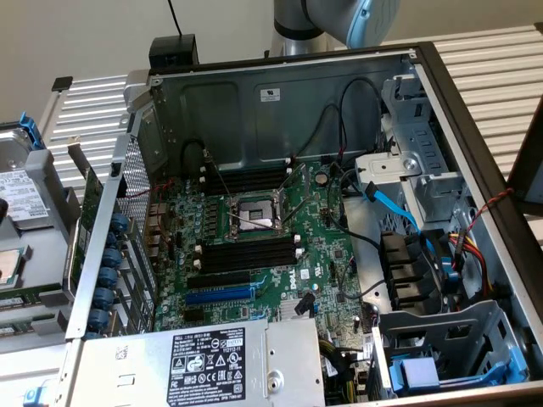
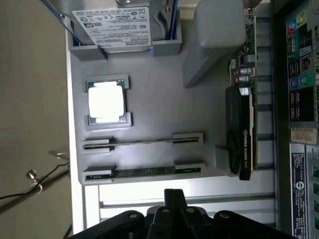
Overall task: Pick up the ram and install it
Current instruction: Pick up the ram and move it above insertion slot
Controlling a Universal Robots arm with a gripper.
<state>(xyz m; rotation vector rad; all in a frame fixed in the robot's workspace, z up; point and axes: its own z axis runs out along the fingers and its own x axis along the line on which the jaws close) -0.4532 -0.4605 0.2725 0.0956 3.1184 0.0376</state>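
Two ram sticks stand on edge in grey holders on a grey tray (image 2: 149, 99). The one closest to the fingers (image 2: 144, 172) shows a green edge; the other (image 2: 142, 143) lies parallel, one row further from the gripper. My gripper (image 2: 174, 196) hovers above the tray beside the closest stick, shut with nothing in it, its black fingertips pressed together. The same tray (image 1: 34, 246) sits at the exterior view's left, outside the open computer case. Long black memory slots (image 1: 250, 254) lie empty on the green motherboard beside the CPU socket (image 1: 254, 212).
The tray also holds a CPU (image 2: 106, 102), a hard drive (image 2: 119, 20) and a black graphics card (image 2: 241, 144). Inside the case, a power supply (image 1: 208, 360), drive cages (image 1: 441, 356) and loose cables (image 1: 399, 212) crowd the board. The arm's elbow (image 1: 339, 21) hangs behind the case.
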